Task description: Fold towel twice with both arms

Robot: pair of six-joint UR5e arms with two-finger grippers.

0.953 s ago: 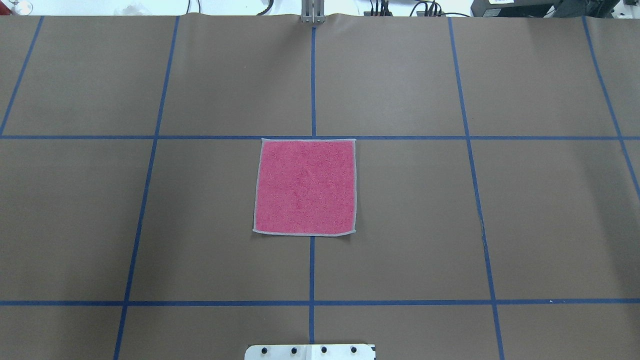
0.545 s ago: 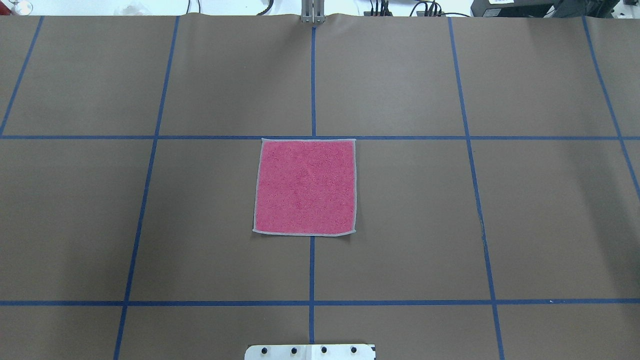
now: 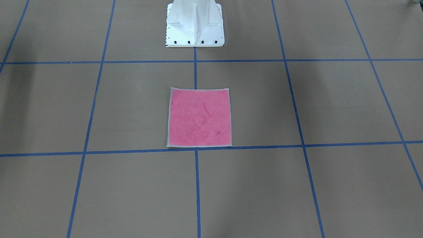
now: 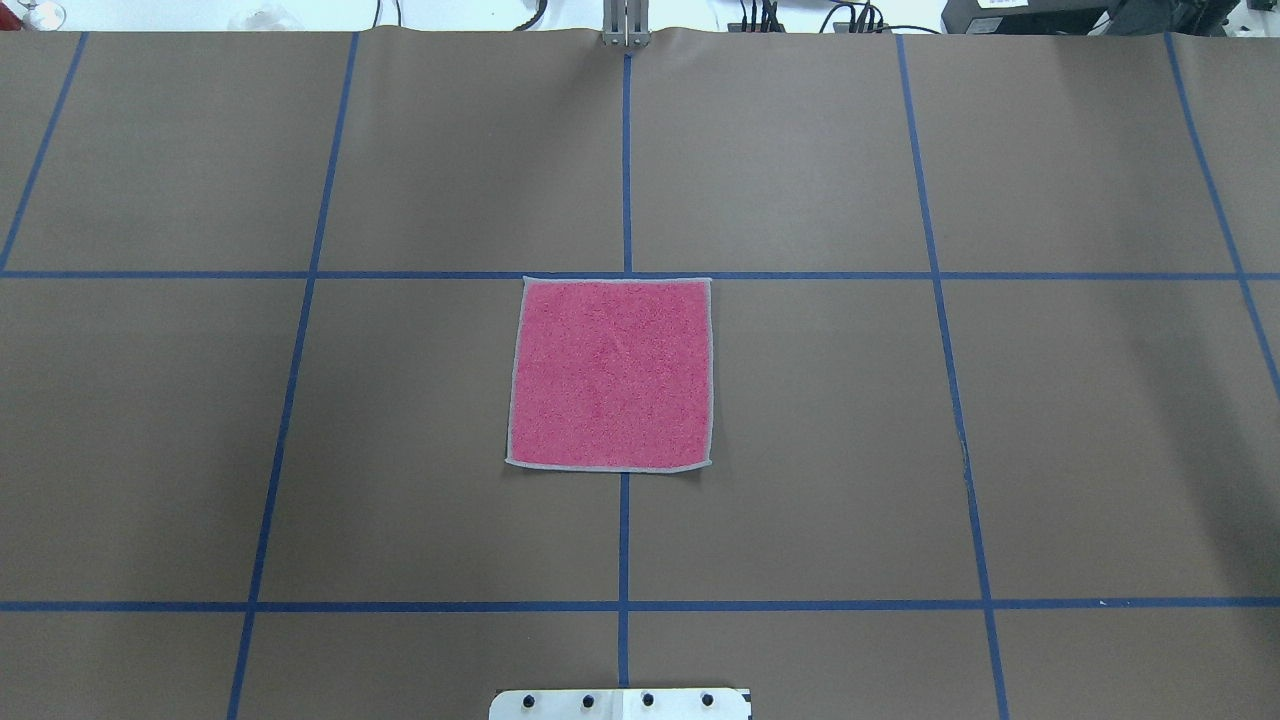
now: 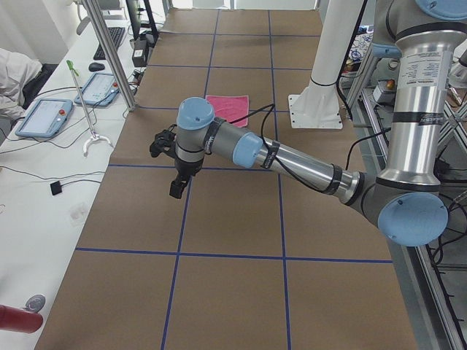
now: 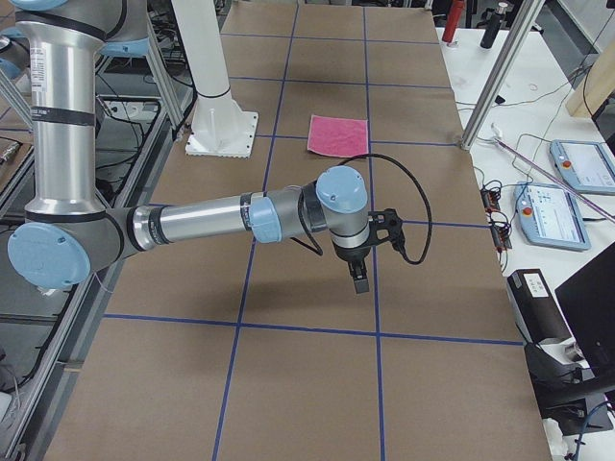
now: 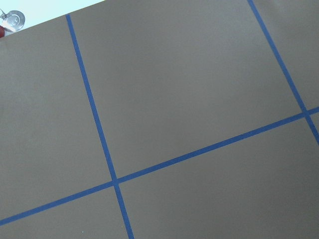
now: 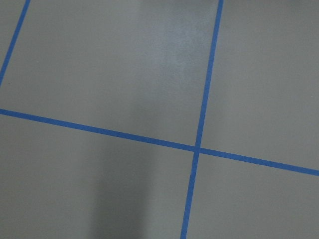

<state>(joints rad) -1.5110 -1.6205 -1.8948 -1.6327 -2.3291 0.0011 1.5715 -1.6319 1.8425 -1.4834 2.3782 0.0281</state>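
Note:
The towel (image 4: 610, 373) lies flat and unfolded at the table's middle, pink face up with a light grey border, also seen in the front view (image 3: 199, 116). No arm shows in the overhead or front views. In the exterior left view my left gripper (image 5: 176, 191) hangs above the table, well short of the towel (image 5: 228, 109). In the exterior right view my right gripper (image 6: 358, 281) hangs likewise, far from the towel (image 6: 338, 135). Both are open. Both wrist views show brown table and blue tape lines, the left one also a white area with a clear glass object past the table edge.
The white pedestal base (image 3: 195, 24) stands at the robot's side of the table. Beside the table's far edge a white bench carries tablets (image 5: 44, 117), a keyboard (image 5: 112, 42) and cables. Metal frame posts (image 5: 109, 51) rise at that edge.

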